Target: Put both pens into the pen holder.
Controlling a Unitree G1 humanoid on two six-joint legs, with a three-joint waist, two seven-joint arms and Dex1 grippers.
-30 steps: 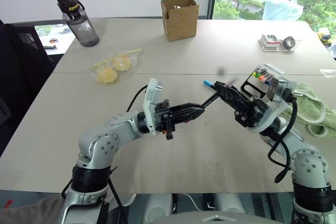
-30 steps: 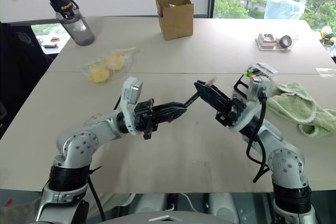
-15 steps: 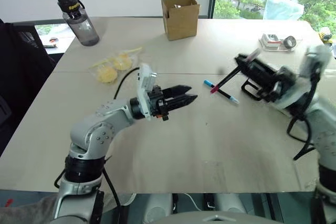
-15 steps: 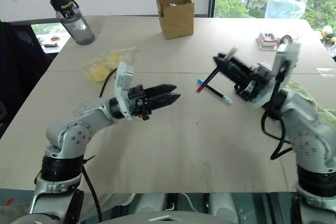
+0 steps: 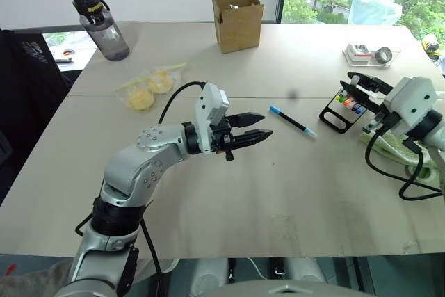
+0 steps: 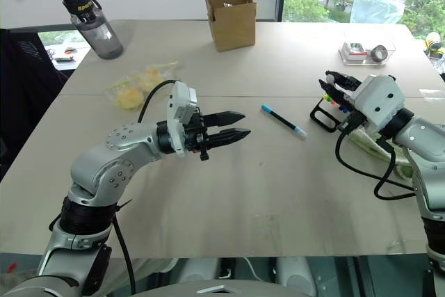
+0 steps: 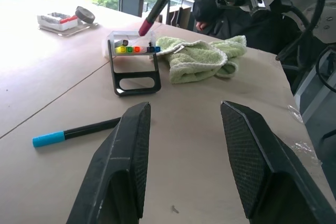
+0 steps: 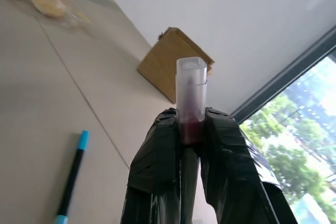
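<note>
With the right gripper [image 8: 190, 145] clamped on the pink pen [image 7: 153, 15], its tip just over the pen holder [image 7: 135, 65], it should lower it straight in, while the left gripper [image 7: 184, 150], jaws apart, goes for the blue pen [image 7: 79, 130] just ahead.

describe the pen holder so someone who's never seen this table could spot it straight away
Start at the green towel on the table's right side. Right against its left edge is the pen holder, a small black case with a rounded loop-shaped opening at its near end and coloured markers showing at the other. The cardboard box and the clear tray sit further back.
</note>
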